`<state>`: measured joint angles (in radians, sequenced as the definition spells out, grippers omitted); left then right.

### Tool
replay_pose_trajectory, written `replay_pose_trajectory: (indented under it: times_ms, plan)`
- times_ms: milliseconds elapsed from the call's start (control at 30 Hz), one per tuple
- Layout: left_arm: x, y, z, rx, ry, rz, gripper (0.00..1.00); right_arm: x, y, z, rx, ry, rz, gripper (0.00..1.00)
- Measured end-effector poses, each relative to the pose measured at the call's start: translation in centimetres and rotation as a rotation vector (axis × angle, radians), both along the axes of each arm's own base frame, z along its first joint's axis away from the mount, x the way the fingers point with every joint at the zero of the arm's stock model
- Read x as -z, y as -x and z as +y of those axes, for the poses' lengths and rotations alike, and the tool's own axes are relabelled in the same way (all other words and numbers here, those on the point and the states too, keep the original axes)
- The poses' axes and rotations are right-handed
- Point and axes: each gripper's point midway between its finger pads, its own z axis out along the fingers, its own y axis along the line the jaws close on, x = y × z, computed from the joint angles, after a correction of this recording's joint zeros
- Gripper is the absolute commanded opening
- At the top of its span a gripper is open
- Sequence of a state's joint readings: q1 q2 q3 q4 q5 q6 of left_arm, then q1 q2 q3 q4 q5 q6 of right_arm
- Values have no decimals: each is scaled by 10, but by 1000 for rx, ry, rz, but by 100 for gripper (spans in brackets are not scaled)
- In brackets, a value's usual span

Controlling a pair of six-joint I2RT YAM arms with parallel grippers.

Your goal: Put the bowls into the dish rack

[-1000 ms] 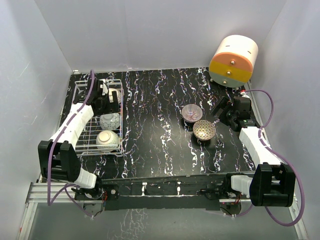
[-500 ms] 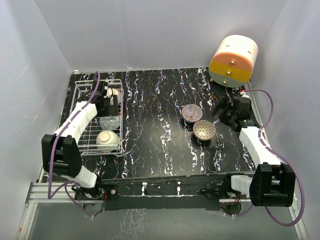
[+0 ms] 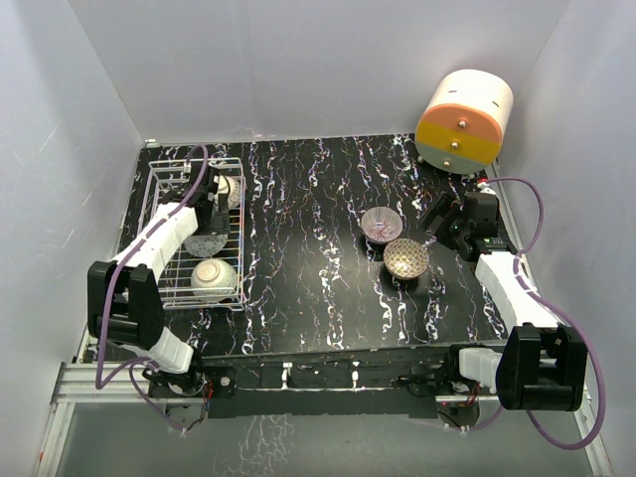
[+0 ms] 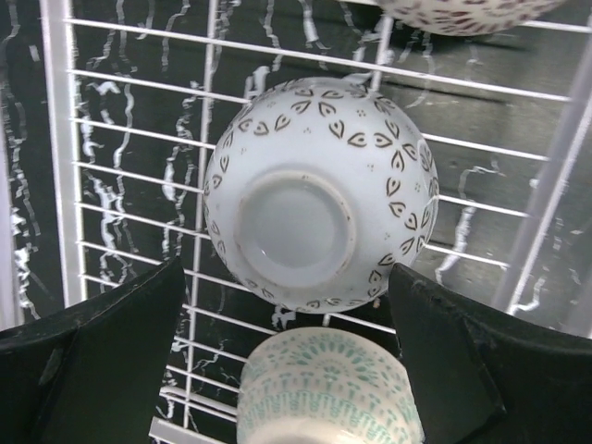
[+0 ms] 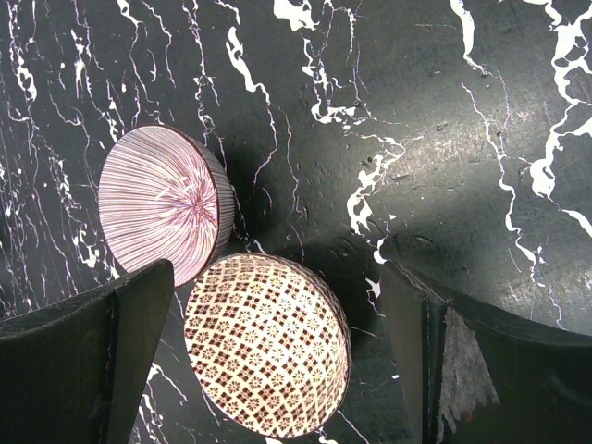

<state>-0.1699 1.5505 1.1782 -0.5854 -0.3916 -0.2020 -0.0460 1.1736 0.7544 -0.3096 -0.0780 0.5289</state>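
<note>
The white wire dish rack (image 3: pixel 177 270) stands at the table's left and holds three overturned bowls: one at the far end (image 3: pixel 227 189), one in the middle (image 3: pixel 207 244), one at the near end (image 3: pixel 214 279). My left gripper (image 3: pixel 220 219) hangs open above the middle one. In the left wrist view a leaf-patterned bowl (image 4: pixel 319 217) lies foot up ahead of the fingertips, and a green-patterned bowl (image 4: pixel 324 388) sits between them, untouched. A purple-grey bowl (image 3: pixel 380 224) and a brown-gold bowl (image 3: pixel 405 258) rest on the table. My right gripper (image 3: pixel 443 215) is open beside them, holding nothing.
A large cream, orange and yellow cylinder (image 3: pixel 463 121) stands at the back right corner. White walls close in the black marbled table (image 3: pixel 308 268) on three sides. The rack's wire sides (image 4: pixel 57 139) rise around my left gripper.
My left gripper has drawn back from the rack's far end toward the middle, staying open, and the far bowl now shows. The right arm has not moved.
</note>
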Motion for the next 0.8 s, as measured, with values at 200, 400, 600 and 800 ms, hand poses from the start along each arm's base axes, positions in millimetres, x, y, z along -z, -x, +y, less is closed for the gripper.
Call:
replay_pose_trajectory:
  times_ms: [200,400,600,800]
  plan:
    - [3,9,20,-56,-105,15,94,0,0,0,0,0,0,98]
    - [4,21,34,-106,-163,31,95,0,0,2,-9,-4,1,98]
    - [-17,30,37,-133,-143,-37,95,3,0,5,-19,-10,11,98]
    - [-49,9,26,-116,-68,-148,95,3,1,6,-22,-13,10,98]
